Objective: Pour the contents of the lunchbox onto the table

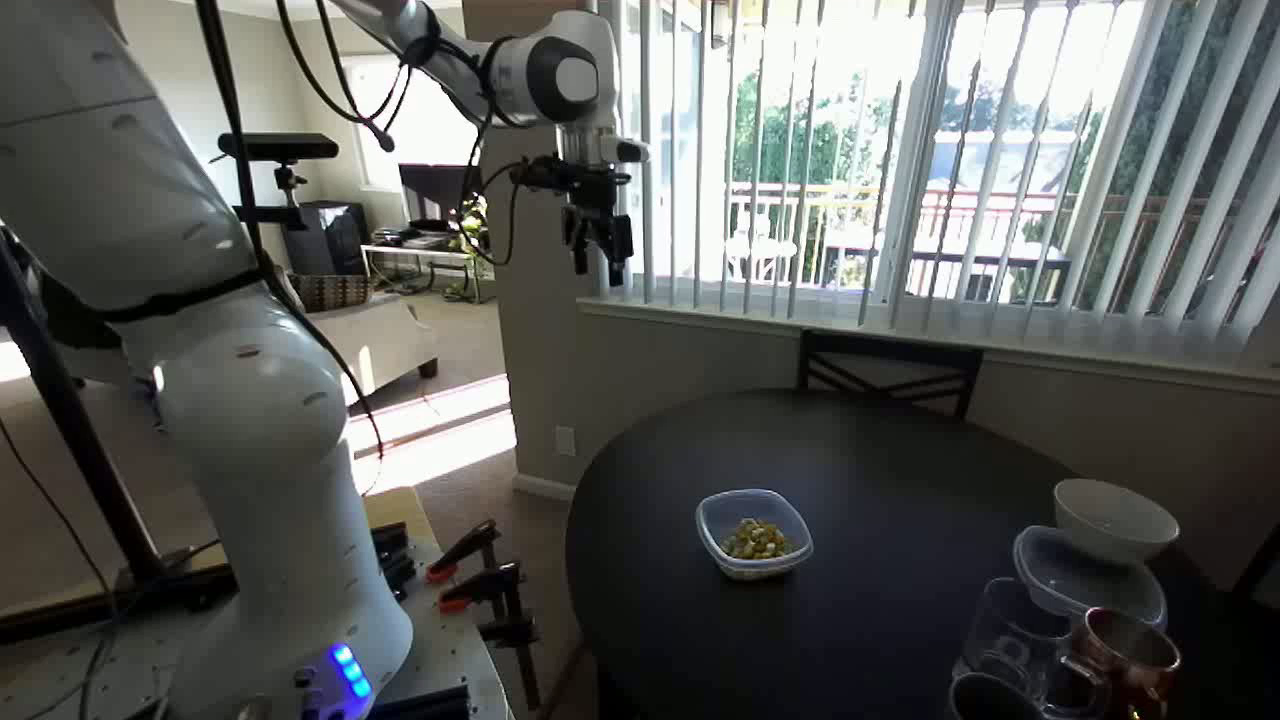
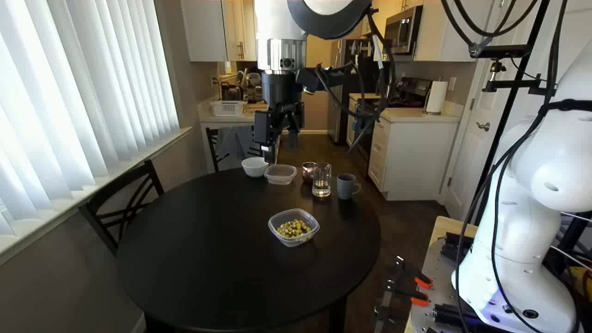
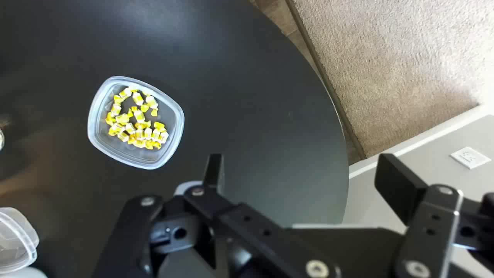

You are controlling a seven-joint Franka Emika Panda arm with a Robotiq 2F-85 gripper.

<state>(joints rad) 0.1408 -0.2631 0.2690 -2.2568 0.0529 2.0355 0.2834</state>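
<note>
pincer [image 1: 599, 270], in an exterior view: spread and empty, well higher than the desk [image 1: 880, 450].
lunchbox [image 2: 296, 241], in an exterior view: on the desk, below the pincer.
lunchbox, in the wrist view: left of both fingers [image 3: 213, 170]; we judge a sideways shift comes first.

Second container [image 3: 17, 239] partly outside wrist view

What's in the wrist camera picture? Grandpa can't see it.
A clear rounded-square plastic lunchbox holding small yellow-and-white pieces sits on a round glossy dark table. At the bottom, the black two-fingered end effector is open.
</note>
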